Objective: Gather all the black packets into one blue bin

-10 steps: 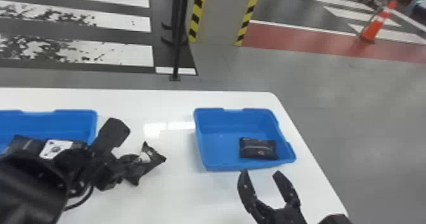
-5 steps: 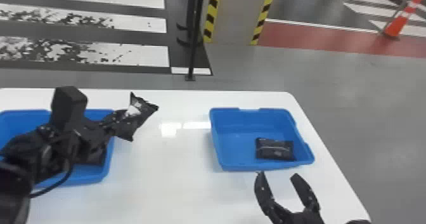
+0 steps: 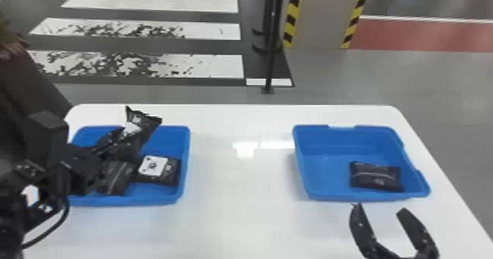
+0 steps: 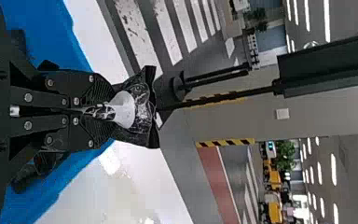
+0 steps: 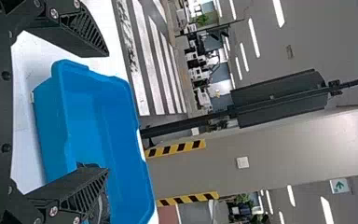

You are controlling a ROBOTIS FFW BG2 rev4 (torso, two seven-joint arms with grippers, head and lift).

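Note:
Over the left blue bin, my left gripper is shut on a black packet. Below that packet, inside the bin, lie a packet with a white label and another dark packet. In the left wrist view, the fingers of my left gripper pinch the held packet. One black packet lies in the right blue bin. My right gripper stands open just in front of that bin; in the right wrist view, my right gripper has its fingers wide apart.
Both bins stand on a white table, with a wide stretch of tabletop between them. Behind the table's far edge, a thin black post rises from the floor.
My left gripper has carried its packet from beside the left bin to above it. The head view has swung left, bringing more of that bin into sight. The right gripper remains open.

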